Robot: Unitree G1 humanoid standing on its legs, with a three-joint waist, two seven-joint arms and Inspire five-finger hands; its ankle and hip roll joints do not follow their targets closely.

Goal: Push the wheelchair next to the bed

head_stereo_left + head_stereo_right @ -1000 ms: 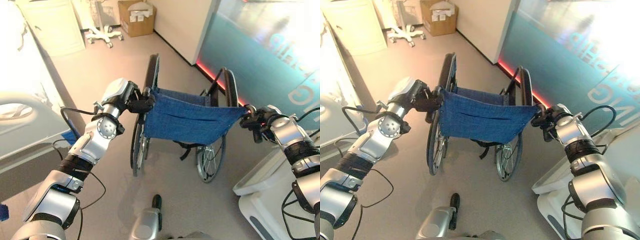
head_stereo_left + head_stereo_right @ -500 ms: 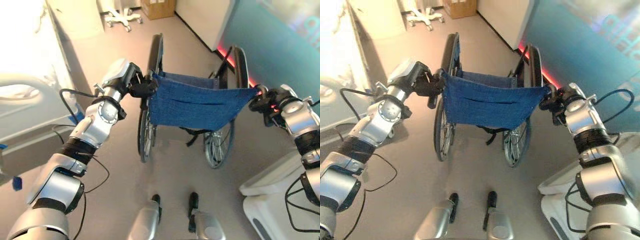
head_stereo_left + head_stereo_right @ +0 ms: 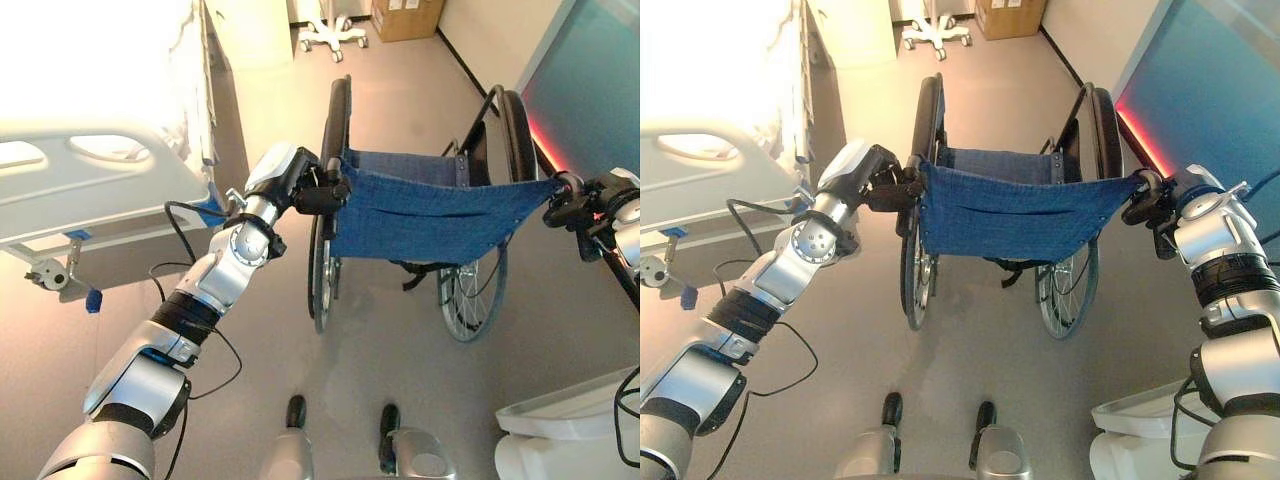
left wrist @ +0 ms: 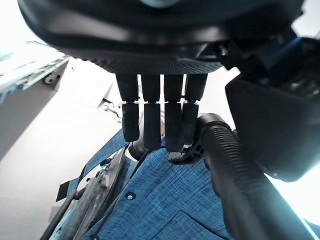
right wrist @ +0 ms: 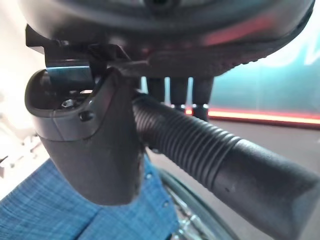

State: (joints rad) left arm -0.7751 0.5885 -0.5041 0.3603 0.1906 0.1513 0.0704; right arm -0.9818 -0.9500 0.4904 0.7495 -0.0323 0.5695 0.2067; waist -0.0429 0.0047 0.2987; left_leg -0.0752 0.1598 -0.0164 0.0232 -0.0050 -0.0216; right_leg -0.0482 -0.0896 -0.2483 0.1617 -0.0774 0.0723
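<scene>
The wheelchair [image 3: 420, 210] is held from behind by both push handles: the left hand [image 3: 318, 193] is curled round the ribbed left handle [image 4: 235, 175], its fingers [image 4: 150, 125] draped over the grip's front, and the right hand [image 3: 1152, 205] is wrapped round the right handle [image 5: 210, 155], thumb on one side and fingers on the other. The blue sling backrest [image 3: 1015, 215] is stretched between the two sets of fingers, and the large wheels [image 3: 328, 240] lie beyond them on the floor. The bed [image 3: 90, 185] stands well off to the left of the left hand's fingers, so the chair is judged not yet beside it. For the push to go well, both grips should probably be kept firm and the chair steered leftward by letting the right hand lead, with the left wheel kept from striking the bed frame. As for containers, a cardboard box [image 3: 405, 15] is seen far beyond the fingers by the wall; its contents cannot be told.
</scene>
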